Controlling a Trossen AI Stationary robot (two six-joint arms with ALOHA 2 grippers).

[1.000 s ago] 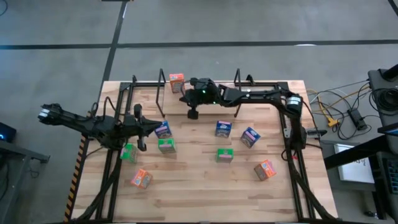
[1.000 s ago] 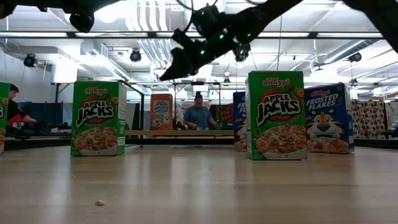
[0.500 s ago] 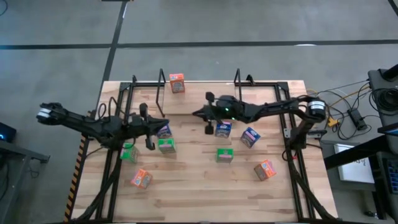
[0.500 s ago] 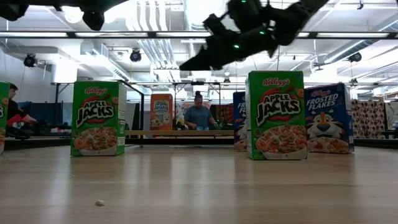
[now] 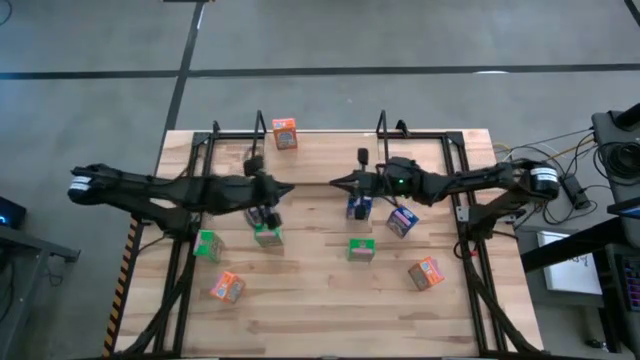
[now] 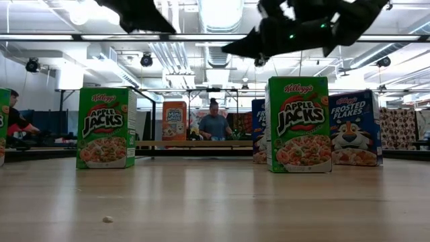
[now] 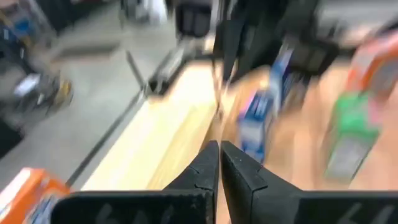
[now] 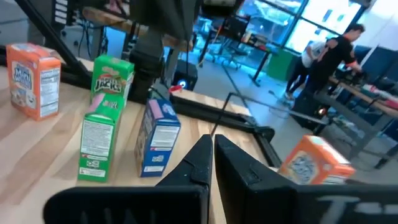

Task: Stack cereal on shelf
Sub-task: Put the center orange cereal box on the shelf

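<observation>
Now I am holding my left gripper (image 5: 285,189) and right gripper (image 5: 335,183) pressed together, empty, tips facing above the tabletop (image 5: 320,300), one orange box (image 5: 284,133) at 12 o'clock.

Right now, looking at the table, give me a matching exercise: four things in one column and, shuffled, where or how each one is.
Things:
1. left gripper
2. right gripper
3. far orange box
4. middle green box

Places or states:
A. at the far edge, between the hoops of the shelf
B. shut, reaching in from the left side
C. shut, reaching in from the right side
D. standing alone, right of centre, toward the near side

Pairs: 1-B, 2-C, 3-A, 4-D
</observation>
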